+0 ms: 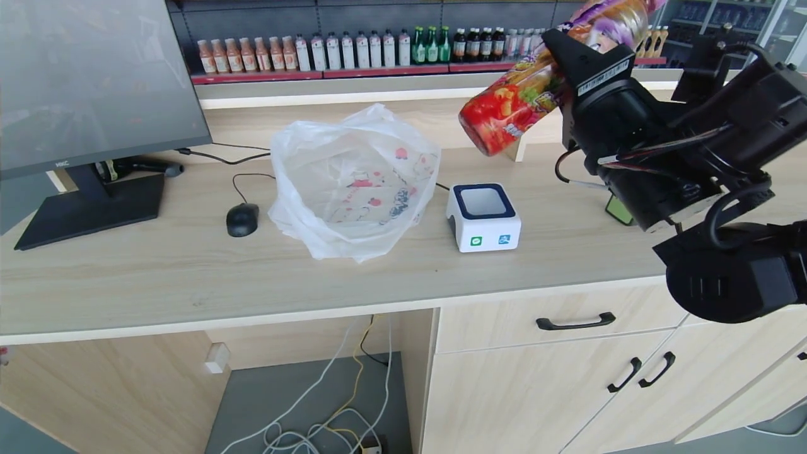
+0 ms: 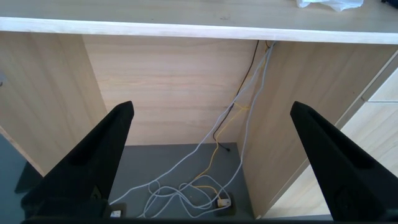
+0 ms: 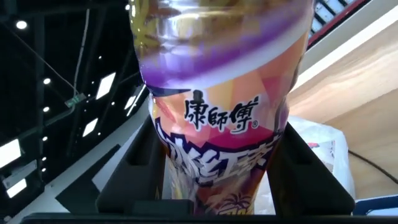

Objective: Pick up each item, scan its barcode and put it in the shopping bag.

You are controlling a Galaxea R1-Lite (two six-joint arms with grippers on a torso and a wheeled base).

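Note:
My right gripper [image 1: 570, 60] is shut on a drink bottle [image 1: 536, 82] with a colourful fruit label, held tilted in the air above and to the right of the white barcode scanner [image 1: 483, 217]. The bottle [image 3: 224, 118] sits between the black fingers [image 3: 140, 168] in the right wrist view. A white plastic shopping bag [image 1: 353, 183] stands open on the wooden counter [image 1: 189, 277], left of the scanner. My left gripper [image 2: 211, 168] hangs open in front of the counter, slightly above the height of its top, facing the cables in the recess under it.
A monitor [image 1: 94, 82] on a black stand is at the counter's left, a black mouse [image 1: 242, 219] beside the bag. A small green object [image 1: 618, 210] lies behind my right arm. Shelves of bottles [image 1: 353, 49] line the back wall. Drawers and doors [image 1: 574, 353] are below the counter.

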